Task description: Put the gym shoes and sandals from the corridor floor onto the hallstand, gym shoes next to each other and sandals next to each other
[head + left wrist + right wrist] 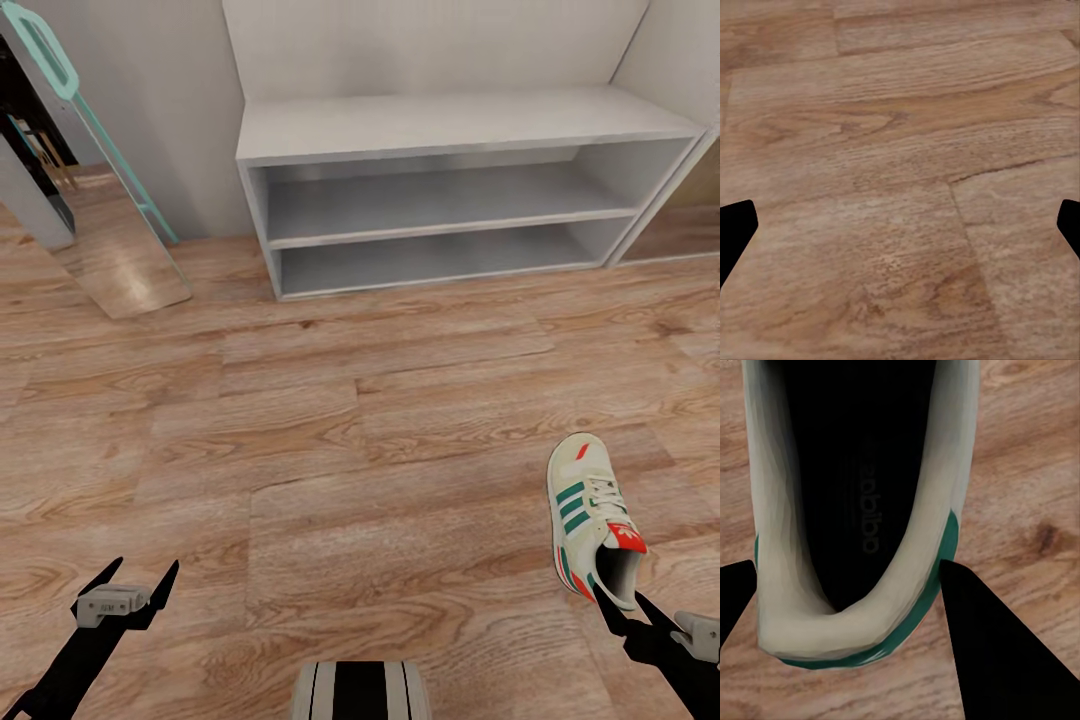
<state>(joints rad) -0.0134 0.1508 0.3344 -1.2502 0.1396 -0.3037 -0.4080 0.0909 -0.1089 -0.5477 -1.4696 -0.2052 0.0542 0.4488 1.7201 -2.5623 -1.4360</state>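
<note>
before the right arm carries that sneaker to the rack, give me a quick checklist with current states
1. Right gripper around the gym shoe heel: ok, its fingers flank the heel collar in the right wrist view.
2. Grip actually closed tight: cannot tell.
3. Shoe lifted off the corridor floor: cannot tell.
4. Hallstand top and both shelves free for shoes: ok.
5. Left gripper free: ok, open over bare planks.
6. Second gym shoe and sandals located: not ok, none in sight.
</note>
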